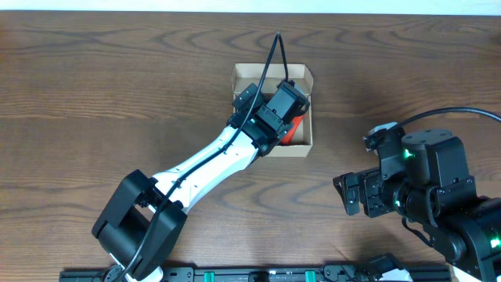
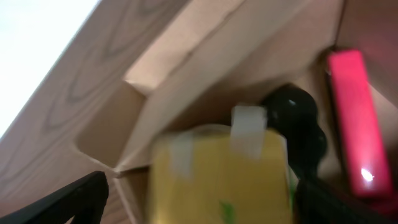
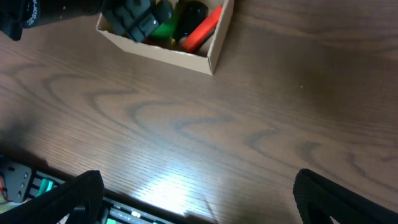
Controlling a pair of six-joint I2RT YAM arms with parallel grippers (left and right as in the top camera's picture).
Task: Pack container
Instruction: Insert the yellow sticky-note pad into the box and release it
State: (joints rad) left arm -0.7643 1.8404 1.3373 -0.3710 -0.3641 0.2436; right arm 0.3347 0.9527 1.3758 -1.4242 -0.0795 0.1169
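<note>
One small tan-brown cardboard box point(image 1: 243, 73) with its flaps folded open stands on the dark wood-grain desk point(image 1: 117, 78), a little beyond the middle and well apart from the right arm. There are two arms, and only the left one reaches into the box. Its left pincer point(image 2: 200, 186) is lowered into the opening with both dark fingers point(image 2: 68, 202) spread wide. A blurred yellow block with two white tabs point(image 2: 217, 168) lies between them, though whether either finger touches it cannot be told. Four things can be counted inside the box. Besides the yellow block there is one long red bar point(image 3: 202, 28) along the right-hand wall, one rounded glossy black object point(image 2: 295, 118) beside it, and one green piece point(image 3: 163, 30) (seen only from the right wrist, partly behind the left arm's wrist). The right pincer point(image 3: 199, 177) hangs over bare desk near the front right, its two fingers spread apart and gripping nothing, with the box well ahead of it.
</note>
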